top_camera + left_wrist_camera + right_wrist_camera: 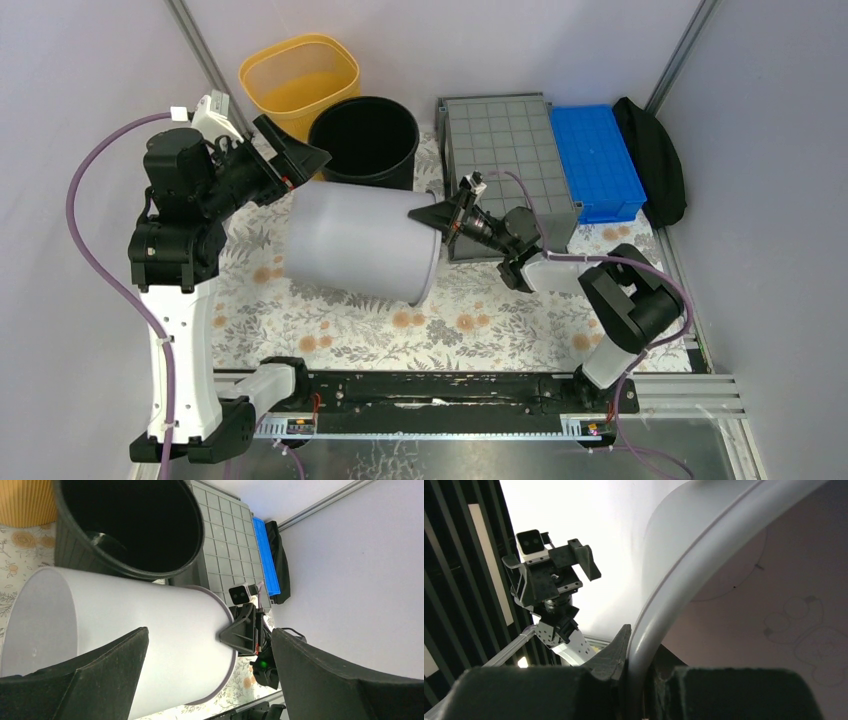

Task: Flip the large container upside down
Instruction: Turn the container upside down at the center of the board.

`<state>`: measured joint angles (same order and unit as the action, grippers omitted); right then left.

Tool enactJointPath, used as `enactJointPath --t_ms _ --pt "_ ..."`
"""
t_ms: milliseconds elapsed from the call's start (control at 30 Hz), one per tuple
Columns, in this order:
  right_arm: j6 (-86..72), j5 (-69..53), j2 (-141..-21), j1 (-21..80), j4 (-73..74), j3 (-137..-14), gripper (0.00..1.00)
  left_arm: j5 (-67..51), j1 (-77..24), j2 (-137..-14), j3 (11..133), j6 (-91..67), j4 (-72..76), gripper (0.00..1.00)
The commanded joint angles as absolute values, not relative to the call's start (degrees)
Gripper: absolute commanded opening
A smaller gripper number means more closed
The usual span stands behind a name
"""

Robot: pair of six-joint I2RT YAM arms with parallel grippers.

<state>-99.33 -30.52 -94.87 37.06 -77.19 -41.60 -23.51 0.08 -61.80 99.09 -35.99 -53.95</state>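
A dark-grey rectangular crate lies at the back with its square-gridded underside facing up; the left wrist view also shows the crate [225, 535]. The large container, a round light-grey bucket [355, 240], is on its side over the floral mat, mouth to the right. My right gripper [440, 213] is shut on the bucket's rim [684, 575], one finger inside and one outside [636, 650]. My left gripper [305, 165] stands open by the bucket's closed end, its fingers wide above the bucket wall [140, 630] with nothing between them [209, 635].
A black round bucket [365, 140] and a yellow bin [298, 80] stand upright at the back left, close behind the tipped bucket. A blue ribbed tray [598, 160] and a black bag [655, 160] lie right of the crate. White walls enclose the floral mat [400, 330].
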Motion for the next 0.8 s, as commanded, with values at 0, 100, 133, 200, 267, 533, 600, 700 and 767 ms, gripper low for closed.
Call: enactJointPath --t_ms 0,100,133,200,267,533,600,700,767 --pt "-101.26 -24.50 -94.24 35.68 -93.01 -45.18 0.00 -22.78 0.48 -61.87 98.90 -34.10 -52.70 1.00" --pt "-102.12 -22.00 -92.50 35.66 -97.12 -39.73 0.00 -21.40 0.40 -61.10 98.59 -33.50 -52.52 1.00" --pt "-102.00 -21.48 -91.61 35.67 -97.62 -37.94 0.00 -21.20 0.49 -60.84 98.60 -33.44 -52.35 1.00" --pt "-100.74 -21.22 -89.51 35.77 -97.67 -34.47 0.00 -20.96 0.49 -61.03 98.74 -33.16 -52.33 1.00" --pt "-99.94 -20.54 -86.85 35.86 -97.67 -31.29 0.00 -20.90 0.50 -61.12 98.65 -32.81 -52.30 1.00" --pt "-98.03 -17.57 -79.37 35.96 -97.71 -22.37 0.00 -19.07 0.47 -60.05 95.27 -31.85 -51.60 1.00" --pt "-97.76 -17.37 -78.50 35.95 -97.67 -21.49 0.00 -17.35 0.49 -59.35 92.89 -31.05 -51.59 1.00" --pt "-97.53 -17.37 -78.01 35.95 -97.67 -20.89 0.00 -15.09 0.46 -57.76 88.56 -30.68 -51.19 1.00" --pt "-97.31 -17.27 -77.88 36.03 -97.76 -20.60 0.00 -14.39 0.41 -56.63 86.67 -30.84 -50.47 1.00"
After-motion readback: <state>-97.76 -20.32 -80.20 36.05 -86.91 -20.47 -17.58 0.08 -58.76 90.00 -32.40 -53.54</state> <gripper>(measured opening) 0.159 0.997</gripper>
